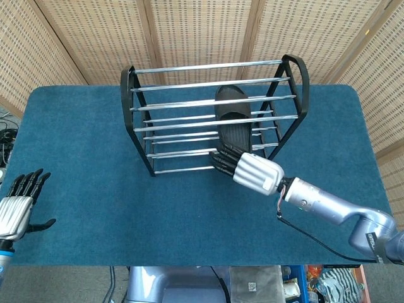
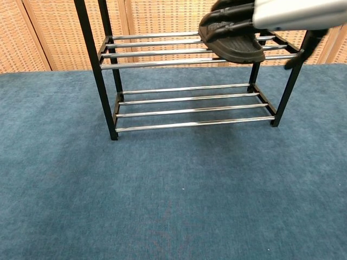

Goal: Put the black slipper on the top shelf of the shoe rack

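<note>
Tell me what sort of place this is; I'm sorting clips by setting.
Probably a staged test bench: a blue carpeted table, woven cane screen panels behind, and a black-framed chrome-bar shoe rack holding a black slipper.

Black slipper [image 1: 232,117] with ribbed sole. Rack [image 1: 140,129]: black frame, chrome bars. Teal-blue carpet on table [image 1: 95,164]. Beige woven-cane screen [image 1: 82,31], wood strips. Hands silver with black fingers: right [image 1: 247,168], left [image 1: 19,205].

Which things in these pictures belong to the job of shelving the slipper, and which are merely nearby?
Part of the job:
black slipper, lying on the rack's middle rails
shoe rack
right hand, fingers spread at the slipper's heel

Merely nearby:
left hand, open at the table edge
blue table cover
wicker screens
</note>
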Robot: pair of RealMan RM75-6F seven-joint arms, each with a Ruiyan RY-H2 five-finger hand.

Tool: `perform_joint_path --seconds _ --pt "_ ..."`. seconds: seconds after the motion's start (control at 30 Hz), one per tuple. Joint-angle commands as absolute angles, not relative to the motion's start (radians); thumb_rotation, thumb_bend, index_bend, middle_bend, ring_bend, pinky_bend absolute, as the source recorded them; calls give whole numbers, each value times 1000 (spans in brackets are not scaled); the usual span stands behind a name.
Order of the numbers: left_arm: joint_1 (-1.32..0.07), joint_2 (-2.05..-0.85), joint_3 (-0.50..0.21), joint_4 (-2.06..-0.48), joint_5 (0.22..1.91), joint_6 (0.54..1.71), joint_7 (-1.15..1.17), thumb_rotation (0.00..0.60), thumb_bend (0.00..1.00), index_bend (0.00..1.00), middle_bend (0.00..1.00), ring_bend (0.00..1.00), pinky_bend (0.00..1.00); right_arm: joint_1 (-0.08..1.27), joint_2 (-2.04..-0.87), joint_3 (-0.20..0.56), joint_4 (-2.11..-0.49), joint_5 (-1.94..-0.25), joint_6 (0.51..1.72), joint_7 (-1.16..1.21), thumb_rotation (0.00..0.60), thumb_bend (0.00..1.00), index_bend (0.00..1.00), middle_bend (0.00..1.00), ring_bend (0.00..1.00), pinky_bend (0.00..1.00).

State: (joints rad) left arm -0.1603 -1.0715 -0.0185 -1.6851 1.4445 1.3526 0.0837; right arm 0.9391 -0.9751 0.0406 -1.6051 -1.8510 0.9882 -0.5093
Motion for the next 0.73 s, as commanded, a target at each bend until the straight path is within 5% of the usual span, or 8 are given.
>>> perform_joint_path --seconds 0.03,0.4,0.73 --pt "-151 -1065 -11 -1689 1470 1374 71 600 108 0 0 0 0 745 -993 -38 -1602 -1883 1245 -422 600 51 8 0 0 0" --pt "-126 -1067 9 -1689 1545 1441 66 600 109 0 0 0 0 435 -1097 -112 -1508 -1705 1483 -192 600 0 0 0 0 0" --pt "-105 -1118 11 -1676 1591 1501 139 600 108 0 0 0 0 218 -1186 -73 -1527 -1509 1636 -67 600 0 0 0 0 0"
